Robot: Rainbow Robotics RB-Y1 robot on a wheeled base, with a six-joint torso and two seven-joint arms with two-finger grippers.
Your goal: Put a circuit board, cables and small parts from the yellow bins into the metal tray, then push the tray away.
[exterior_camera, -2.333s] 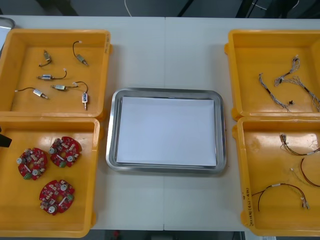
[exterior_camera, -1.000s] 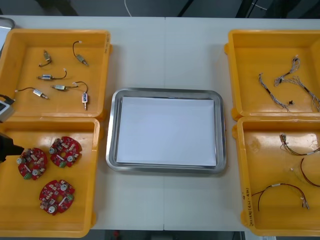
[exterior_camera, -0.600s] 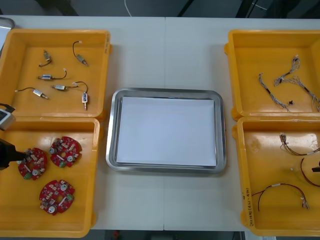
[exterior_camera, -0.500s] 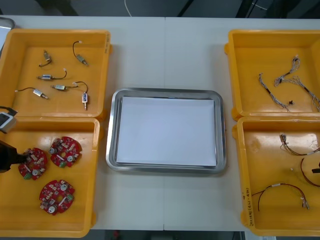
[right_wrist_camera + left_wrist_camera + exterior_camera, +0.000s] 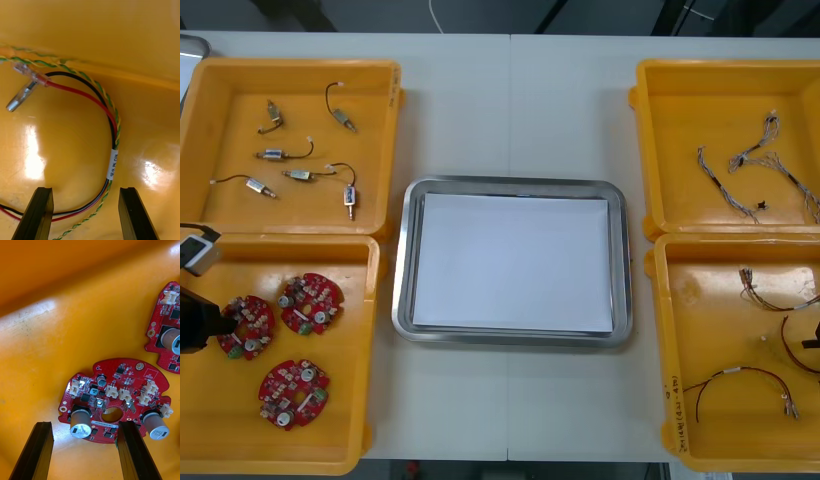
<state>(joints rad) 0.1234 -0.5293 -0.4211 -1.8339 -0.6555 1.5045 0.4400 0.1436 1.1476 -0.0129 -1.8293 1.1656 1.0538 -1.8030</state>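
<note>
Circuit board (image 5: 112, 405): lying flat in the yellow bin (image 5: 340, 400) at the counter's near-left corner.
Left pincer (image 5: 85, 427): hanging wide open just above it, one finger off its edge, the other over its middle.
Red and black cable (image 5: 112, 127): lying in the near-right bin (image 5: 720, 330).
Right pincer (image 5: 84, 191): hovering wide open over it.
Tray (image 5: 510, 185): sitting mid-counter, white inside.

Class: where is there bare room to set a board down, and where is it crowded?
Free: the white inside of the metal tray; the table beyond it, between the far yellow bins. Crowded: near left bin, circuit boards and left gripper; near right bin, cables and right gripper.
</note>
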